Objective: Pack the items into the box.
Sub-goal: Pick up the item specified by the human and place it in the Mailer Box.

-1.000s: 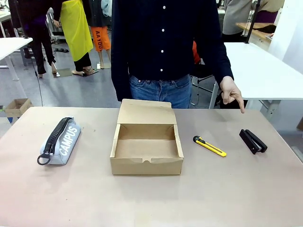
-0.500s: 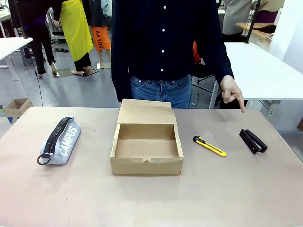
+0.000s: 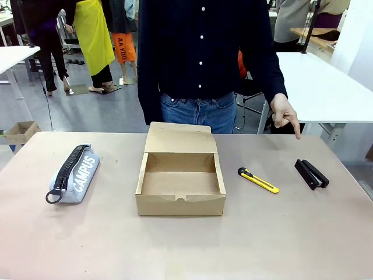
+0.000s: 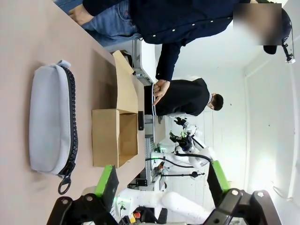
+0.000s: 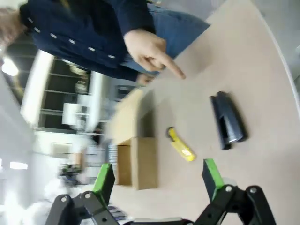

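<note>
The open cardboard box [image 3: 180, 178] stands empty at the table's middle, lid flap up at the back; it also appears as box [image 4: 115, 137] and box [image 5: 136, 161]. The yellow-and-black utility knife [image 3: 257, 180] lies to its right, and the flat black object [image 3: 311, 174] farther right. The person's hand [image 3: 285, 114] points a finger down toward that black object. In the right wrist view the knife [image 5: 181, 145] and black object [image 5: 227, 120] lie ahead of my open right gripper [image 5: 157, 180]. My left gripper [image 4: 161, 180] is open, above the table's left end.
A grey zipped "CAMPUS" pencil case [image 3: 74, 172] lies at the left of the table, seen too as pencil case [image 4: 51, 126]. The person stands at the far edge behind the box. The table's near strip is bare.
</note>
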{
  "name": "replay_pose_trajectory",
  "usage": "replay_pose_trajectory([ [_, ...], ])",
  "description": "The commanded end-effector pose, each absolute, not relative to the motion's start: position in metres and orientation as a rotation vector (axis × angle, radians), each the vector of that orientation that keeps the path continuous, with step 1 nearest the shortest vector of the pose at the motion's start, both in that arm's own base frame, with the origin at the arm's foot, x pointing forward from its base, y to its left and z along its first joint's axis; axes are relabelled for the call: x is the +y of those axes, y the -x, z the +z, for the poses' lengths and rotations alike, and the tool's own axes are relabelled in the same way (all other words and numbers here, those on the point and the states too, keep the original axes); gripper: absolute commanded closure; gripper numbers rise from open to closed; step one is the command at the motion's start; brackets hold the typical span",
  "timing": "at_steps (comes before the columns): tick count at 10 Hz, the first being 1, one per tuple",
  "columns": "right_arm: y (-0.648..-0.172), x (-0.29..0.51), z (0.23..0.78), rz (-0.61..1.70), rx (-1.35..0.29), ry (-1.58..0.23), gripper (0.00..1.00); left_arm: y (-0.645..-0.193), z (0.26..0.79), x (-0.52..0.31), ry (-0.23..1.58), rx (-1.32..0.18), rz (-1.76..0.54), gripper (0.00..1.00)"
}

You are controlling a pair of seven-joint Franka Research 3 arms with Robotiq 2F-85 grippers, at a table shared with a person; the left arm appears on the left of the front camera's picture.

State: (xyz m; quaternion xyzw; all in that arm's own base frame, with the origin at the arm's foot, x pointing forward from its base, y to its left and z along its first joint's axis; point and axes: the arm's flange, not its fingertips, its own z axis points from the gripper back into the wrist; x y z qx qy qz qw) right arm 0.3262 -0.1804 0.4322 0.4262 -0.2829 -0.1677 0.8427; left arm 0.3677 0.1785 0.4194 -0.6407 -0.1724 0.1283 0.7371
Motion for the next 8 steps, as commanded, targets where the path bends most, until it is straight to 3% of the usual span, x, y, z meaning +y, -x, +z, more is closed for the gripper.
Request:
replay_pose_trajectory([
  [1,-0.339,-0.097,0.445,-0.183,-0.593,-0.516,0.00,-0.368,0.422,0.180,1.422,-0.387,0.270,0.00],
  [4,-0.354,-0.026,0.449,0.111,-0.523,-0.206,0.00,-0.368,0.422,0.180,1.422,-0.387,0.270,0.00],
  [6,-0.356,-0.025,0.457,0.130,-0.535,-0.238,0.00,-0.368,0.422,0.180,1.422,-0.387,0.270,0.00],
  [7,-0.358,-0.041,0.467,0.000,-0.612,-0.361,0.00,-0.368,0.422,0.180,1.422,-0.387,0.270,0.00],
  [8,-0.384,-0.006,0.463,0.156,-0.516,-0.233,0.00,-0.368,0.422,0.180,1.422,-0.387,0.270,0.00],
])
